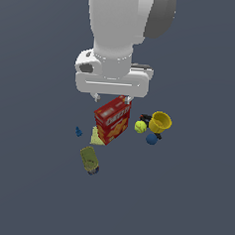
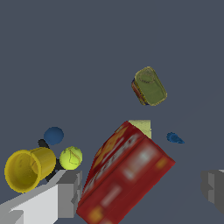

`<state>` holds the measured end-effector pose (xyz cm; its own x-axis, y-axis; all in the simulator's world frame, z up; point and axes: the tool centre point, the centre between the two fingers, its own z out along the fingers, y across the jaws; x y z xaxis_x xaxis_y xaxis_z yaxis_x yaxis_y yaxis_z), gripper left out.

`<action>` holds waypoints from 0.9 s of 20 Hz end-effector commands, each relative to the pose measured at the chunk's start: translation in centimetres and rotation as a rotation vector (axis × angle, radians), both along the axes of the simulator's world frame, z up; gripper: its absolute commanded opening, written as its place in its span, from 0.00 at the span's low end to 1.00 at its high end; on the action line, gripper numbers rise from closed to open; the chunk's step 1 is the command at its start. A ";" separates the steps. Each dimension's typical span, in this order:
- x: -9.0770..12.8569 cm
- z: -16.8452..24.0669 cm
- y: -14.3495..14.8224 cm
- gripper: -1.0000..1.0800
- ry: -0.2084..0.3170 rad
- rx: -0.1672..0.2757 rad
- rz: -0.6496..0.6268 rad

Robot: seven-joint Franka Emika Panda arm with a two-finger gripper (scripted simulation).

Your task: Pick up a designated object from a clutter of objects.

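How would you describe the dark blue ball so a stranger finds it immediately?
Start at the red cracker box; on the exterior view's right lies the yellow cup. The dark blue ball sits just below it, smooth and round, unlike the yellow-green ball.

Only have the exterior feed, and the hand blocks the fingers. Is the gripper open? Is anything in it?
Observer: In the wrist view the gripper is open and holding nothing. The red cracker box shows between the fingers, below them.
Operator: Is the blue ball inside the span?
Observer: No. The blue ball lies outside it, past the finger on the yellow cup side.
Operator: Is it touching the yellow-green ball?
Observer: No. The wrist view shows a clear gap to the yellow-green ball.
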<state>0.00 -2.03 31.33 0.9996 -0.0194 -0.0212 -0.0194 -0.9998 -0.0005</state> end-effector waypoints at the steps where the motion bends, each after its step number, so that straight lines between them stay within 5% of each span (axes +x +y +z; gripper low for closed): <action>1: 0.0 0.0 0.0 0.96 0.000 0.000 0.000; 18: 0.6 0.7 1.7 0.96 -0.019 -0.030 0.046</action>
<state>0.55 -0.45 32.26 0.9996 0.0268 -0.0021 0.0268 -0.9992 0.0291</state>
